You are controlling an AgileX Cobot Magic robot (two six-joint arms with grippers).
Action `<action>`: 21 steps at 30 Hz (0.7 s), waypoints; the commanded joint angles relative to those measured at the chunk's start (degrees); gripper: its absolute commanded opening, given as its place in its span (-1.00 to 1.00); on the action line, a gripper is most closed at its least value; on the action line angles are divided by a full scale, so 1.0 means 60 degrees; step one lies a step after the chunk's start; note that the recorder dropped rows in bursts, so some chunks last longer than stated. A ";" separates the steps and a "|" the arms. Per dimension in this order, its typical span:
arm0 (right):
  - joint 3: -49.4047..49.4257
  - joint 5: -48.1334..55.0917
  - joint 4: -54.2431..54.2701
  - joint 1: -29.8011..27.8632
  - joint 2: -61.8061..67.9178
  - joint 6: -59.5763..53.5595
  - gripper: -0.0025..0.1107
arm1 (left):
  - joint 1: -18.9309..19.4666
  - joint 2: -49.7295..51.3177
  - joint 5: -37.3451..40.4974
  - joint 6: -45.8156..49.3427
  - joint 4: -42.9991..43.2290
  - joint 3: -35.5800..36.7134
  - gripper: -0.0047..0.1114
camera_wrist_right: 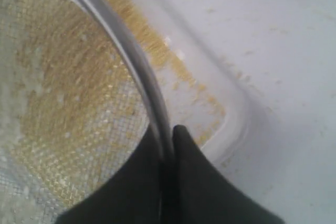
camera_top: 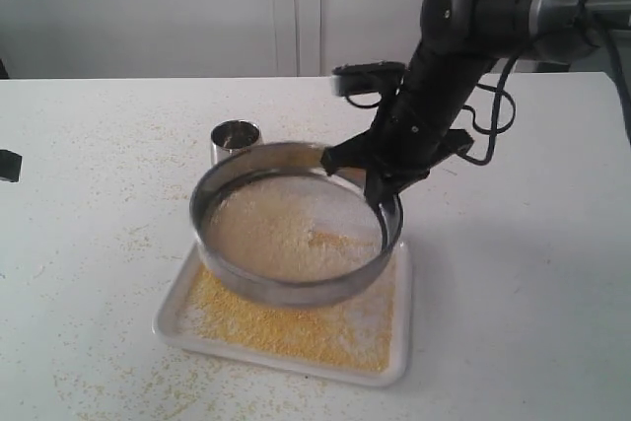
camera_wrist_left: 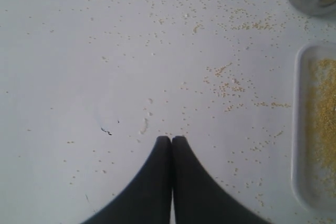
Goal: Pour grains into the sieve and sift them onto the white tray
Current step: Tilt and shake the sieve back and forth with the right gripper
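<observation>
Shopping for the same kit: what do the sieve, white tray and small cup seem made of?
The sieve: steel-looking ring with a dull brushed sheen, and a woven wire mesh bottom. The white tray: smooth, slightly glossy, rounded rim; likely plastic, perhaps enamel. The small cup: polished metal, probably steel, with mirror-like reflections.

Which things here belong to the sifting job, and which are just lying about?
Job: sieve, clamped at its rim by the right gripper; grains in it; white tray beneath, catching yellow siftings; small steel cup behind the sieve, which likely held the grains.
Lying about: scattered grains on the table; left gripper, jaws shut, empty.
</observation>
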 commanded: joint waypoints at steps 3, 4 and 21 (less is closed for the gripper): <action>-0.0002 0.0275 0.0488 0.0092 -0.0052 -0.4152 -0.96 | 0.0034 -0.0064 0.0058 -0.0004 -0.0047 0.0078 -0.92; 0.0020 -0.0100 0.0017 0.0034 -0.0052 -0.2838 -0.96 | 0.0034 -0.0064 0.0058 -0.0004 -0.0047 0.0078 -0.92; 0.0773 -0.2177 0.0747 -0.0396 -0.0144 0.1568 -0.96 | 0.0034 -0.0064 0.0030 -0.0004 -0.0047 0.0078 -0.92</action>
